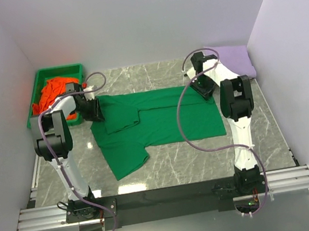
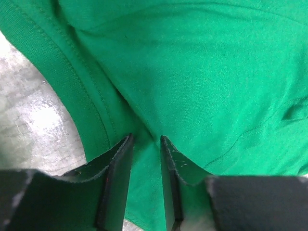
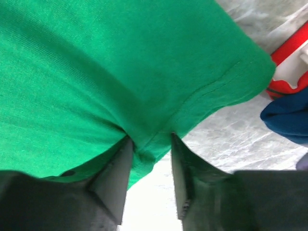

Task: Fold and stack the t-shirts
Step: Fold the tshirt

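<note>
Open over green tee (image 1: 161, 123): left gripper (image 2: 146, 139) at its 10 o'clock corner, right gripper (image 3: 150, 140) at 2 o'clock; cloth loose beneath jaws.

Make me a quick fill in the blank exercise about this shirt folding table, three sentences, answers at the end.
1. The orange t-shirt lies bunched in the green ____.
2. The lavender t-shirt lies at the far ____ corner of the table.
3. The left claw and right claw are both open over the spread-out t-shirt, whose colour is ____.
Missing words: tray; right; green.
</note>
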